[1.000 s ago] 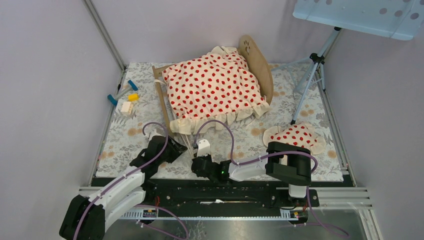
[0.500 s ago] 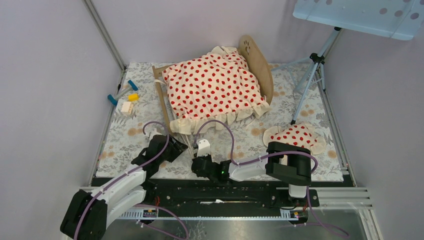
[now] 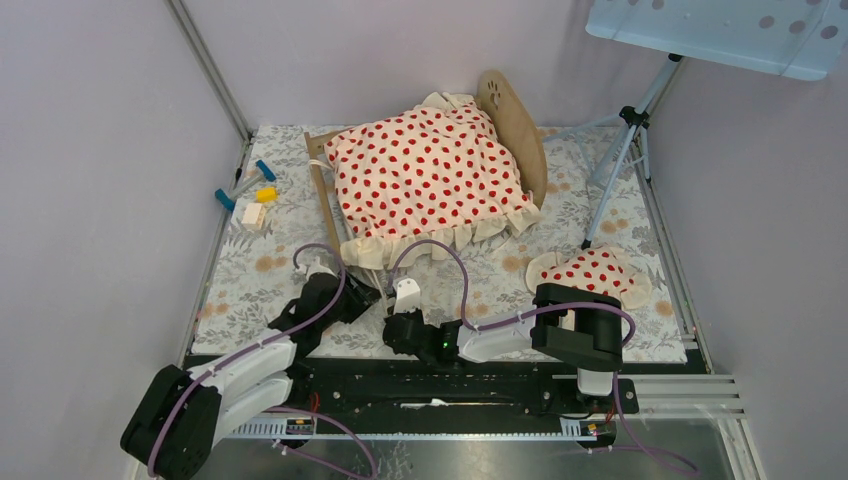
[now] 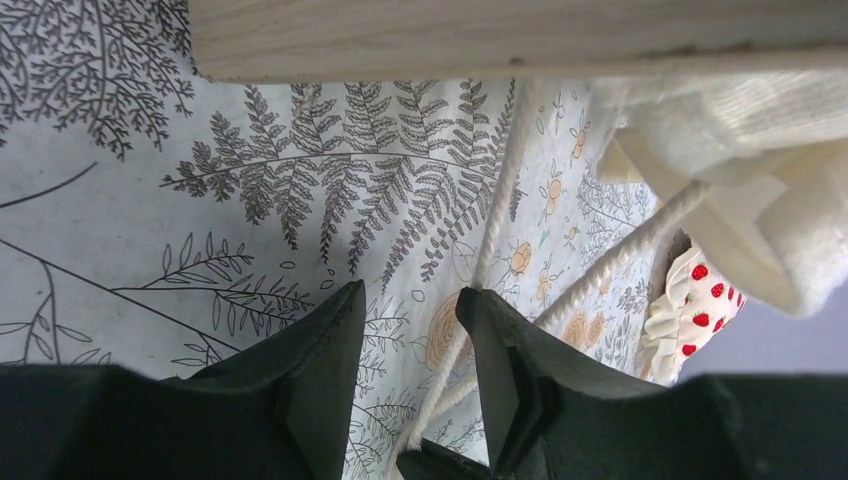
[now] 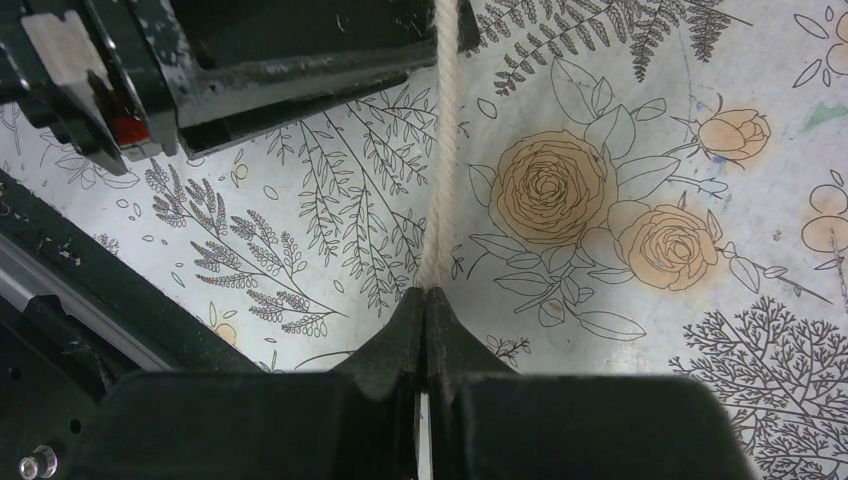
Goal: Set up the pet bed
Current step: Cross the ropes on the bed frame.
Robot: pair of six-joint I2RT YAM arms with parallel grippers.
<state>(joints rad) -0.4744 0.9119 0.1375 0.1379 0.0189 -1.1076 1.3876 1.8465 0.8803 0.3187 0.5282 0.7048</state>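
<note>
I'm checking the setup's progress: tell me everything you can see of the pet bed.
The pet bed is a light-wood frame with a rounded end board at its far right, standing on the floral mat toward the back. A cream, red-dotted blanket covers its top; cream cords trail from its near end.

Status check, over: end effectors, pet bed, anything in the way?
Left end effector open beside the cord. Right end effector shut on the cord. Pet bed under dotted blanket; pillow aside on the mat.

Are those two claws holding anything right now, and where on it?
The right gripper pinches a cream cord between its fingertips; whether at its very end is hidden. The left gripper stands open, holding nothing.
</note>
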